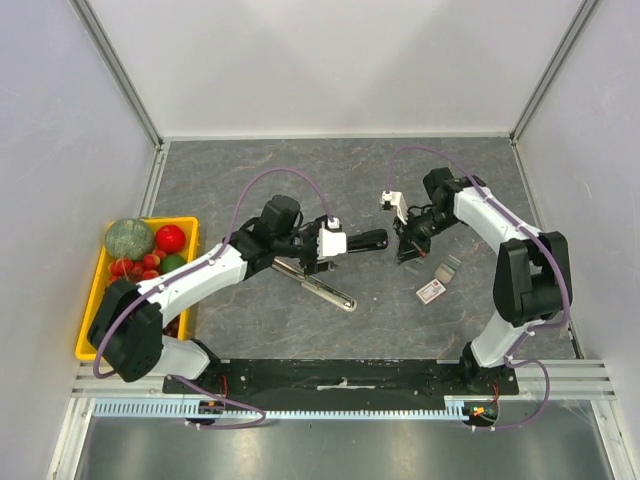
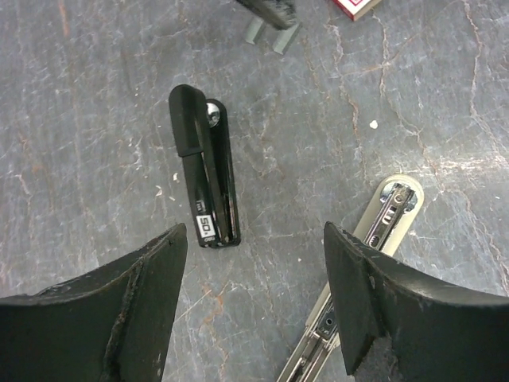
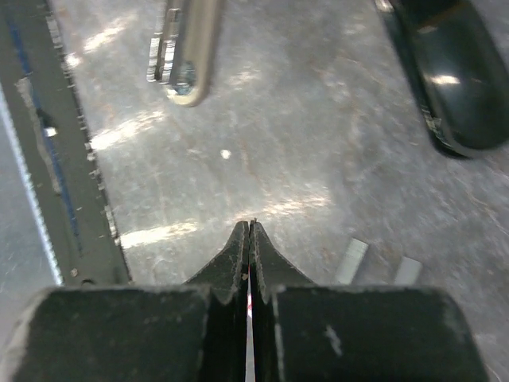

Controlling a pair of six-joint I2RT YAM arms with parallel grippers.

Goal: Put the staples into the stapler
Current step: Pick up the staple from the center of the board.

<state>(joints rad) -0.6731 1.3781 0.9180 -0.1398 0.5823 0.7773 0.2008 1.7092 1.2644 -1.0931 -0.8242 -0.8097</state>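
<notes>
top view only: yellow bin (image 1: 88,310) of fruit at far left, outside both wrist views. The left gripper (image 2: 254,235) has its fingers apart with nothing between them, hovering over the stapler parts.

The left wrist view gives detail the top view lacks. The black stapler top (image 2: 205,175) lies flat, long axis near vertical in frame, label end toward the bottom. The metal base rail (image 2: 382,231) runs diagonally at lower right, apart from it where visible.

The right gripper (image 3: 250,231) has its fingers pressed together, above the table.

The staples box (image 1: 431,290) is on the table, right of centre in the top view and near the right gripper. Its long axis runs lower left to upper right. Two grey staple strips (image 1: 451,266) lie just above it at the opposite slant. The right wrist view shows the strips, not the box.
</notes>
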